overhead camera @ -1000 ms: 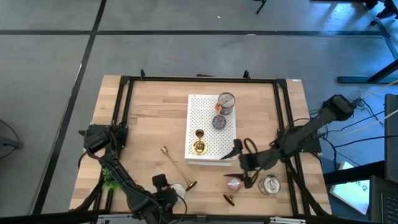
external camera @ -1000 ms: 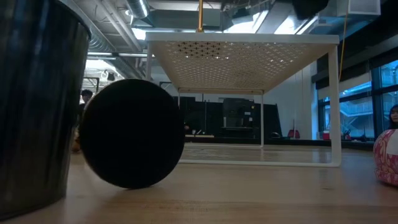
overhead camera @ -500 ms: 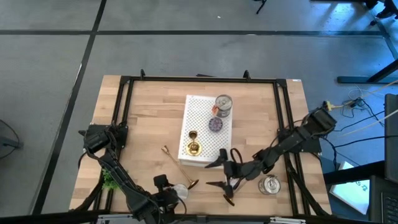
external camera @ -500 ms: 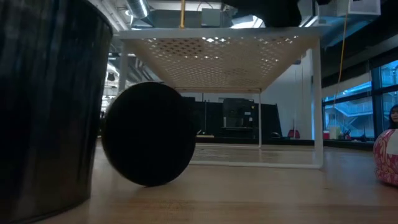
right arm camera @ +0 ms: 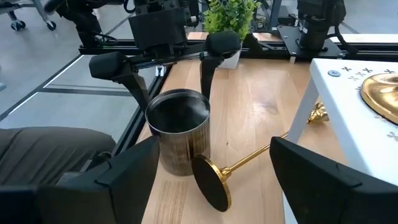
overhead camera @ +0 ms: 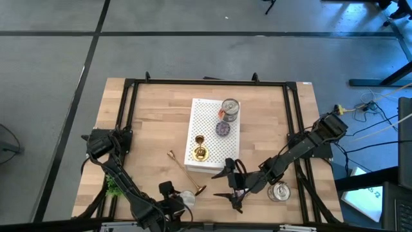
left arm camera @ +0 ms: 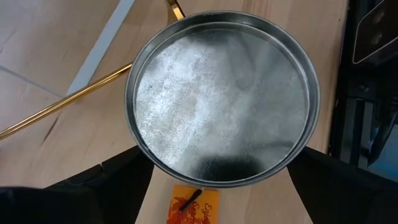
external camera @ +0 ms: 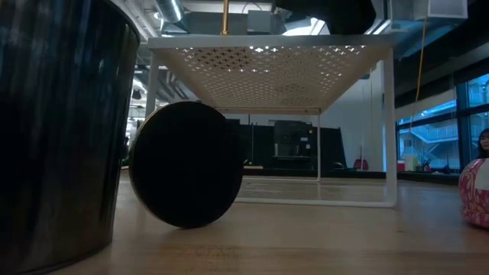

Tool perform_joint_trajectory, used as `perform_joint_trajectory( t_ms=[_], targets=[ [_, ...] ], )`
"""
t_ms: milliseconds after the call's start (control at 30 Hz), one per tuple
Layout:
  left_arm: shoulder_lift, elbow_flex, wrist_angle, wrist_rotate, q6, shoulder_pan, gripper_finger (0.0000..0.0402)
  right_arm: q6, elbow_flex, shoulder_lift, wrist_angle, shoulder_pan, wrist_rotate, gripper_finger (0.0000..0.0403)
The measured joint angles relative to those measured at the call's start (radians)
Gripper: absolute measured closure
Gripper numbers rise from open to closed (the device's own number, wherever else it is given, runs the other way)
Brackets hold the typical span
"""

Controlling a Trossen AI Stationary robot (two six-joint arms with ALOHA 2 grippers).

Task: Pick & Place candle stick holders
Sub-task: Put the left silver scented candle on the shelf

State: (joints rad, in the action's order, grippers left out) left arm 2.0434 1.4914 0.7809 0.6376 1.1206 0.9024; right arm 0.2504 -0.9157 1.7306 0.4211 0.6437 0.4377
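Observation:
One gold candle stick holder (overhead camera: 200, 152) stands upright on its base on the white perforated stand (overhead camera: 209, 161). A second candle stick holder (overhead camera: 185, 173) lies on its side on the table, its round base (right arm camera: 211, 182) toward my right gripper. My right gripper (overhead camera: 223, 183) is open just off the stand's near right corner. It points at that base, with nothing between its fingers. My left gripper (overhead camera: 174, 195) sits at the near edge, open around a silver tin (left arm camera: 221, 93) that stands beside the lying holder's base. My left gripper has its two fingers on opposite outer sides of the tin's wall (left arm camera: 138, 152), just under the rim. The fingers (right arm camera: 134, 81) slant down onto it from the near left. The tin (right arm camera: 179, 134) is upright with its bottom on the table.
On the stand are another silver tin (overhead camera: 230, 108) and a purple disc (overhead camera: 223, 129). A third tin (overhead camera: 279, 191) stands on the table under my right arm. A pink object (external camera: 477, 191) lies near the right. A small plant (overhead camera: 114, 187) sits by the left arm. Black frame rails border the table.
My right gripper has swung toward the table's left and near edges and come lower, staying open. The white stand, with the things on it, has slid a little toward the left edge. The tin in my left gripper and the lying holder's base have shifted slightly right.

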Motion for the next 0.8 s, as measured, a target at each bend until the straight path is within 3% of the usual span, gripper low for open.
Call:
perform_joint_trajectory(
  t_ms=[267,400,633,800],
  targets=[
    [0.000,0.000,0.000,0.000,0.002,0.000,0.0050,-0.015,0.005,-0.024,-0.030,0.024,0.007,0.0094],
    [0.000,0.000,0.000,0.000,0.002,0.000,0.0050,0.015,0.007,-0.108,-0.144,0.053,0.023,0.0094],
    [0.000,0.000,0.001,0.001,0.001,0.000,0.0050,0.142,0.005,-0.297,-0.398,0.132,0.155,0.0094],
    [0.000,0.000,0.001,0.005,0.001,0.000,0.0050,0.193,0.004,-0.314,-0.421,0.195,0.161,0.0094]
  ],
)
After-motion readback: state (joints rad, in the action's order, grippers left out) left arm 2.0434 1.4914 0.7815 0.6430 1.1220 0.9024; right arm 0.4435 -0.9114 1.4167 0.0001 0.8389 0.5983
